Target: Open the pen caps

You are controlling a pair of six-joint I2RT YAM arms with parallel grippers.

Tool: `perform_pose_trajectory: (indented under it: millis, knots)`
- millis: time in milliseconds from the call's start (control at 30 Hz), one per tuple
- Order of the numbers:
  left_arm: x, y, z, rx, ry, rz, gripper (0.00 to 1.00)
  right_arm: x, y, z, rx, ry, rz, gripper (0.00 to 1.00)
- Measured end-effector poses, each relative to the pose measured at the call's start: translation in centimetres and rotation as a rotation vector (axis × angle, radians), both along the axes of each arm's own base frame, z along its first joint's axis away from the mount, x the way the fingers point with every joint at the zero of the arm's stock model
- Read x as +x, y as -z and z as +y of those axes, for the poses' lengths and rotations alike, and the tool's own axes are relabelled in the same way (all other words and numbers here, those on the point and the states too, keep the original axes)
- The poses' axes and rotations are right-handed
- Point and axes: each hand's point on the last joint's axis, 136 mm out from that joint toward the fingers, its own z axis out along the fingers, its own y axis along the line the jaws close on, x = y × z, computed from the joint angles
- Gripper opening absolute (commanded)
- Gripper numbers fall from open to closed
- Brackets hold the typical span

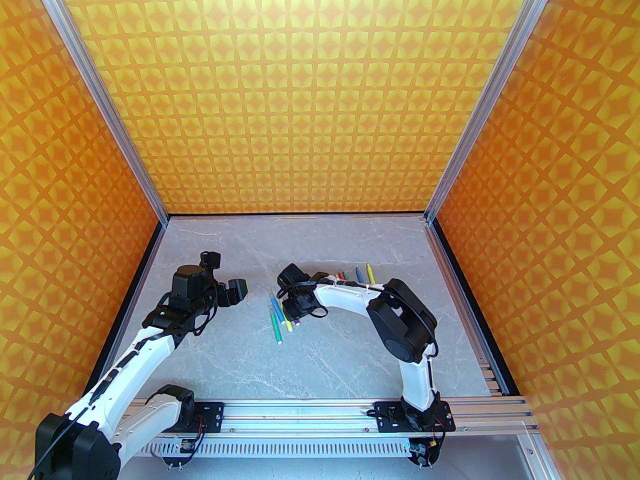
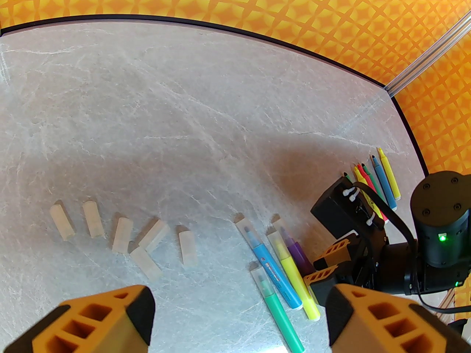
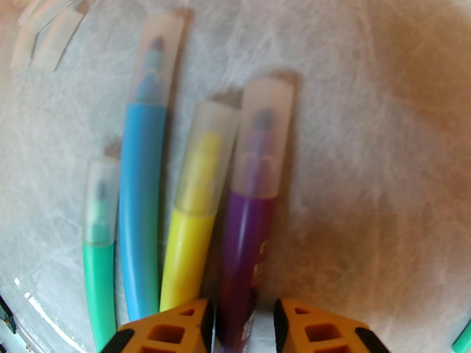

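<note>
Pens [image 1: 276, 325] lie in a small bunch in the middle of the table [image 1: 325, 363] in the top view, right under the right gripper [image 1: 300, 310]. The back pens [image 1: 362, 272] lie in a row farther away, beside the right arm. The left gripper [image 1: 234, 292] hangs off to the left, well apart from all the pens. In the left wrist view, six loose caps [image 2: 121, 234] lie in a rough row on the left. To their right lie a green pen [image 2: 278, 307], a blue pen [image 2: 270, 267], a yellow pen [image 2: 296, 281] and a purple pen [image 2: 300, 257], each with its cap on. The left gripper's jaws stand wide apart with nothing between them. The right wrist view is blurry. There the purple pen lies between the right gripper's jaws, and its cap [image 3: 263, 138] points away from them. A small gap shows between the pen and one finger [image 3: 294, 325], so the jaws are not closed on it.
</note>
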Motion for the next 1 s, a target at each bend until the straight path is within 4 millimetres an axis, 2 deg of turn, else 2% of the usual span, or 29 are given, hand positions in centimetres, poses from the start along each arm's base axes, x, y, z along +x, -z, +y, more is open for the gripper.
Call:
perform_pose_trajectory:
  millis: [333,700,1000]
  knots:
    - [-0.2,0.8,0.3,0.005,-0.007,0.013,0.81,1.0,0.3,-0.5,-0.11,0.007,0.001,0.3]
    - [-0.3,-0.4,0.8,0.008,-0.011,-0.034,0.81,1.4,0.5,-0.1,-0.196,-0.045,0.065,0.25]
    - [-0.4,-0.7,0.8,0.006,-0.011,-0.046,0.81,1.3,0.5,0.0,-0.222,-0.063,0.085,0.15]
